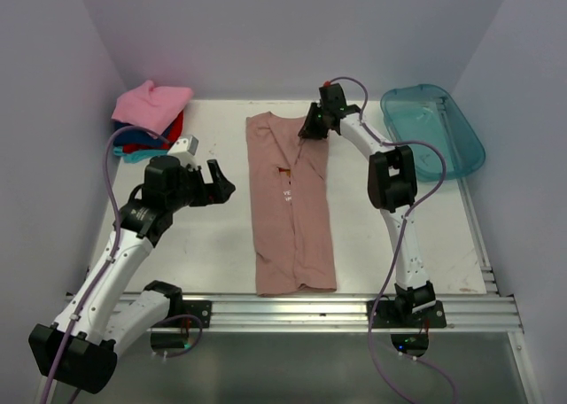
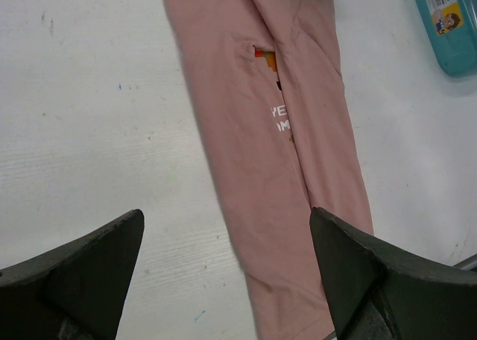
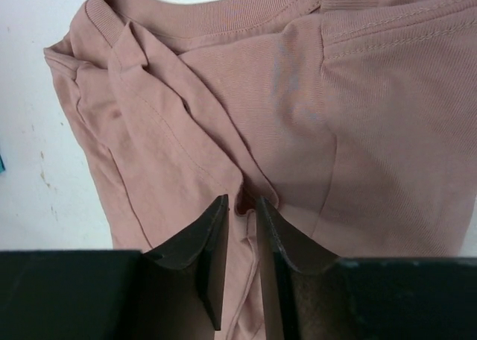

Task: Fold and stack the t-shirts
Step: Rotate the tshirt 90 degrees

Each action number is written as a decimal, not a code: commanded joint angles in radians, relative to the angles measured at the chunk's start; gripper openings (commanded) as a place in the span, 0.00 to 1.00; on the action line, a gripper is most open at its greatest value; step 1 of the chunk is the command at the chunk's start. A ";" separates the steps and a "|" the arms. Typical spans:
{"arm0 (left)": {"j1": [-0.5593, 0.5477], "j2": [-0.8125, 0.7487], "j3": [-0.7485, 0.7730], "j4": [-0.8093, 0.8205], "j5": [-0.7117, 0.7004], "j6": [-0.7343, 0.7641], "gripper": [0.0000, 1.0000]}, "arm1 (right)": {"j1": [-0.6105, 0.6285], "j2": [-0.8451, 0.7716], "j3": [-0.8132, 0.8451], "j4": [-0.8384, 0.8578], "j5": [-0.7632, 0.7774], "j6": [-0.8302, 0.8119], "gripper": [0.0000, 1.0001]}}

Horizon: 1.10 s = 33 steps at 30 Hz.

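Note:
The dusty pink-brown t-shirt [image 1: 292, 209] lies on the table folded lengthwise into a long strip, collar at the far end, with a bit of chest print and white text showing at the seam [image 2: 277, 116]. My right gripper [image 1: 312, 129] is at the shirt's far right part near the collar, its jaws closing on a pinched fold of the fabric [image 3: 242, 206]. My left gripper [image 1: 221, 187] is open and empty, hovering just left of the shirt's middle; in the left wrist view [image 2: 226, 213] the shirt's left edge lies between the fingers. Folded bright pink, red, blue and teal tees [image 1: 149, 116] are stacked at the far left corner.
A translucent teal plastic tub [image 1: 434, 129] stands at the far right, also in the left wrist view [image 2: 447, 27]. White walls enclose the table on three sides. A metal rail [image 1: 292, 311] runs along the near edge.

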 commanded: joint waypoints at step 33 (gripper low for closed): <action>-0.002 -0.050 -0.085 0.024 -0.022 0.004 0.94 | 0.002 -0.176 -0.263 0.329 -0.159 0.016 0.00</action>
